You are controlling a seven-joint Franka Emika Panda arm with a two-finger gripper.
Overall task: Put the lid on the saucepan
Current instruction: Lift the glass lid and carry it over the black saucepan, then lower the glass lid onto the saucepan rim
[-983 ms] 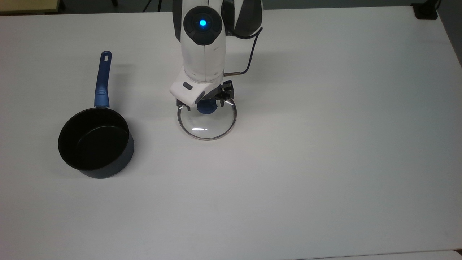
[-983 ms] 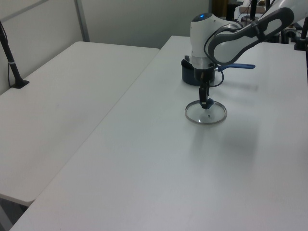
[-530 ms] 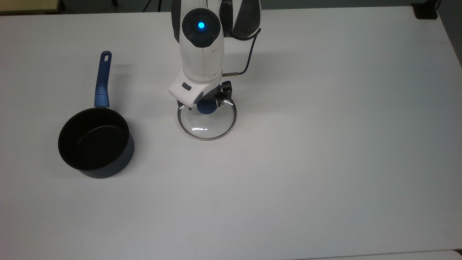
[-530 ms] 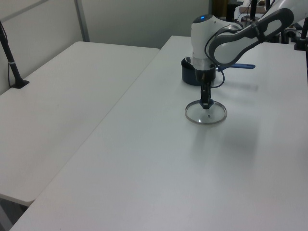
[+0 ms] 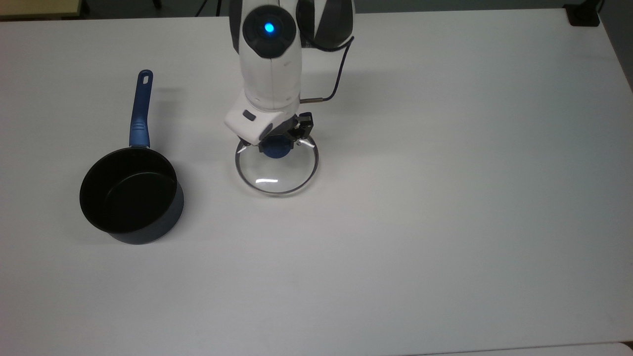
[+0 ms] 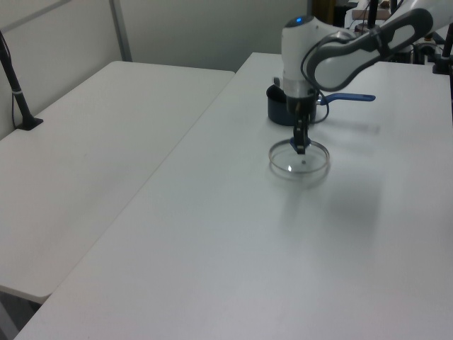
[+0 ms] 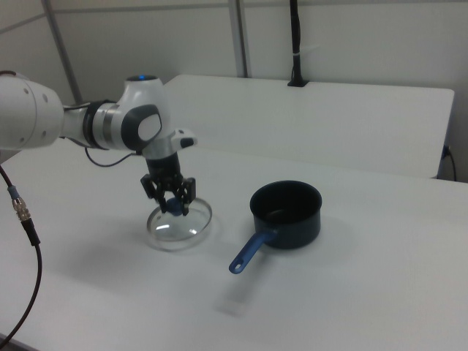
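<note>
gripper [image 5: 277, 144] clamped on the blue knob of the lid [image 5: 277, 170], lid hanging level under it just off the bench [image 5: 445, 198]; saucepan [image 5: 131, 195] well off to the top view's left.

A plain white tabletop [image 5: 445, 207] carries the things. The saucepan [image 5: 131, 198] stands directly on it, its blue handle lying toward the top view's upper edge. Well apart from the saucepan, on the top view's right of it, is the lid [image 5: 277, 170], low over the tabletop.
</note>
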